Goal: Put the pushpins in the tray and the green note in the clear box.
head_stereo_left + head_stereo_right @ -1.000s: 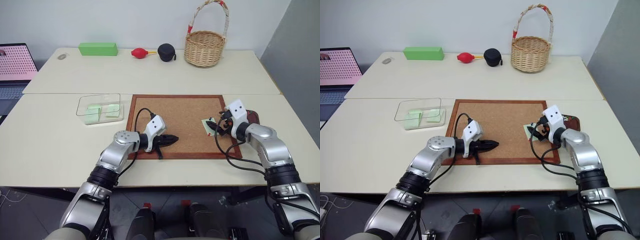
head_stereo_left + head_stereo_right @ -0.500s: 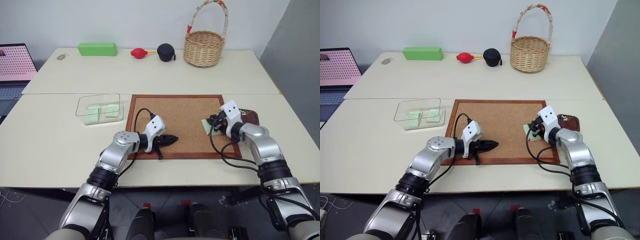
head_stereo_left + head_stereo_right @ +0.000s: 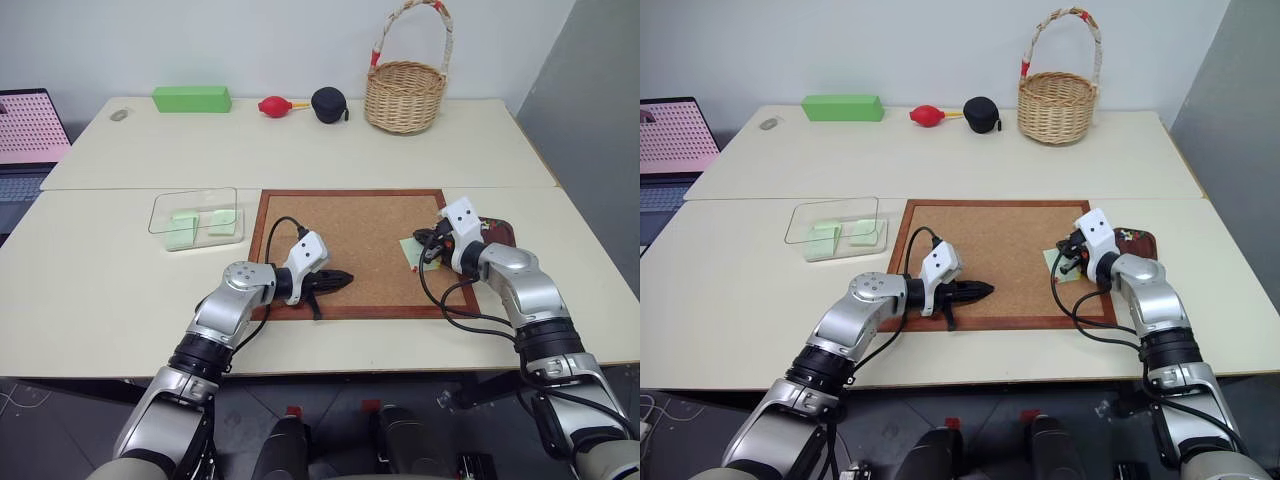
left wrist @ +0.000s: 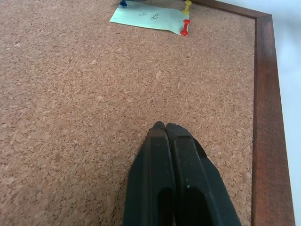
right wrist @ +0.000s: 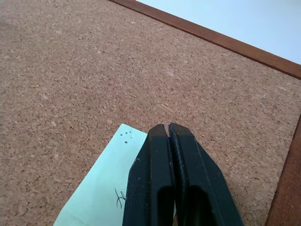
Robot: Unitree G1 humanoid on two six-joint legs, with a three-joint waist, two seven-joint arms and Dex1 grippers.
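Observation:
The green note (image 4: 148, 16) lies pinned at the right side of the cork board (image 3: 350, 225), with a blue pushpin (image 4: 123, 3), a yellow one (image 4: 187, 5) and a red one (image 4: 185, 28) at its corners. One bare corner shows pin holes (image 5: 125, 135). My right gripper (image 3: 424, 242) is shut, its tips low over the note (image 5: 103, 193); I cannot tell whether a pin sits between them. The dark maroon tray (image 3: 502, 232) peeks out behind my right wrist. My left gripper (image 4: 164, 126) is shut and empty over bare cork near the board's front edge. The clear box (image 3: 163, 210) stands left of the board.
Two pale green notes (image 3: 182, 228) lie inside the clear box. Along the back of the table stand a bright green block (image 3: 191, 98), a red bulb (image 3: 273, 105), a black pouch (image 3: 329, 103) and a wicker basket (image 3: 405, 95). A laptop (image 3: 25, 135) sits at far left.
My right gripper's fingers have closed from wide open to shut at the green note. The left arm has stayed put.

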